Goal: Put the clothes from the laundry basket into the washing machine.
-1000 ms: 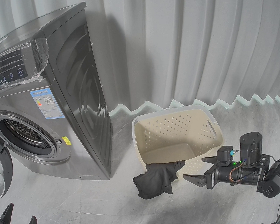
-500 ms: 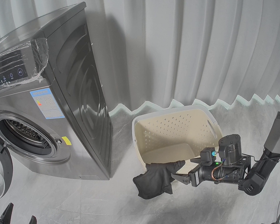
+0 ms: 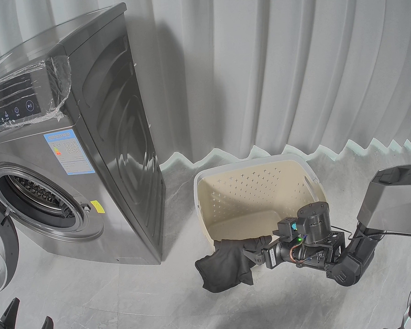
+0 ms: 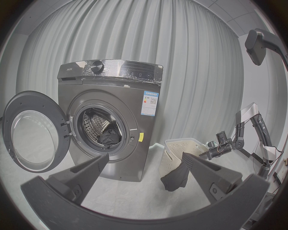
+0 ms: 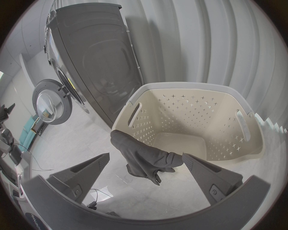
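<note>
Closing in leftward, my right gripper [image 3: 253, 255] nears the dark garment [image 3: 224, 266], jaws wide and empty; I fear shoving it off the laundry basket [image 3: 243, 165].

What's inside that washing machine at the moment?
The washing machine stands with its door open. A dark garment lies low in the metal drum. The opening's rim hides the drum's sides, so more may be there.

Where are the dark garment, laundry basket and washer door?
dark garment [image 3: 226, 266], head view, middle of the hanging cloth.
laundry basket [image 3: 258, 189], head view, perforated back wall.
washer door [image 4: 34, 136], left wrist view, glass pane.
</note>
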`<state>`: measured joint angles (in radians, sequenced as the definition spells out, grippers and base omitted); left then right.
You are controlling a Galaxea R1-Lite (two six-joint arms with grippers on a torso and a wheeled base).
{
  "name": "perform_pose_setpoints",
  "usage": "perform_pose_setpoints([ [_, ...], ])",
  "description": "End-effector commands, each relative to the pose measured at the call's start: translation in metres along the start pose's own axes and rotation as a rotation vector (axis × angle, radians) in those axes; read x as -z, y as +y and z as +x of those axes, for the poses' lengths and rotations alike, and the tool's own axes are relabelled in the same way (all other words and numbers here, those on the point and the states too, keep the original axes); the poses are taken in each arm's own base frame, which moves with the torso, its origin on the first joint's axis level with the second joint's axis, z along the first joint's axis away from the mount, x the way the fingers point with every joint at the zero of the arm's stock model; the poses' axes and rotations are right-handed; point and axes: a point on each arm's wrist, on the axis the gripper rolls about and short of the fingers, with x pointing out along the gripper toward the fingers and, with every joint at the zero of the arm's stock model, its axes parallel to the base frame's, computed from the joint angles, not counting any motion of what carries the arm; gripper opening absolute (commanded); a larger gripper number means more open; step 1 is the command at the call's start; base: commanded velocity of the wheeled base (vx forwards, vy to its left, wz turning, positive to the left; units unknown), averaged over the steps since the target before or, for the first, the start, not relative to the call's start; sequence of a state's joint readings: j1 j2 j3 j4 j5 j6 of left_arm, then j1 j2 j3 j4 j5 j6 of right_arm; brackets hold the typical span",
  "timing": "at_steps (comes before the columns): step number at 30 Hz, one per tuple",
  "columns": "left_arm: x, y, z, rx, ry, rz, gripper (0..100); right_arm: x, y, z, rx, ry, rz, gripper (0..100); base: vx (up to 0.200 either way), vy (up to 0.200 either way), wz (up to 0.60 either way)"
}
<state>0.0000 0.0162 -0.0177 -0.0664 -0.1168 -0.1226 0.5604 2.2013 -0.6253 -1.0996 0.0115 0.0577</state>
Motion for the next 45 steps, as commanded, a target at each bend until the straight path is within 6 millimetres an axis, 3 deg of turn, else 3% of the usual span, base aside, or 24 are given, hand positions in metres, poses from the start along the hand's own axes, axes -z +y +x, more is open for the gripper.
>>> perform_pose_setpoints([
  [1,0.005,0.001,0.000,0.000,-0.001,0.000,100,0.009,0.002,0.013,0.007,0.023,-0.004,100,0.000,0.000,0.00],
  [26,0.005,0.001,0.000,0.000,0.000,0.000,100,0.030,0.011,0.056,-0.027,0.007,-0.026,100,0.000,0.000,0.00],
  [27,0.005,0.001,0.000,0.000,0.000,0.000,100,0.031,0.011,0.056,-0.030,0.005,-0.027,0,0.000,0.000,0.00],
  [35,0.005,0.001,0.000,0.000,0.000,0.000,100,0.024,0.014,0.055,-0.038,-0.037,-0.036,0,0.000,0.000,0.00],
  [45,0.005,0.001,0.000,0.000,0.000,-0.002,100,-0.003,0.026,0.030,-0.069,-0.111,-0.040,0,0.000,0.000,0.00],
])
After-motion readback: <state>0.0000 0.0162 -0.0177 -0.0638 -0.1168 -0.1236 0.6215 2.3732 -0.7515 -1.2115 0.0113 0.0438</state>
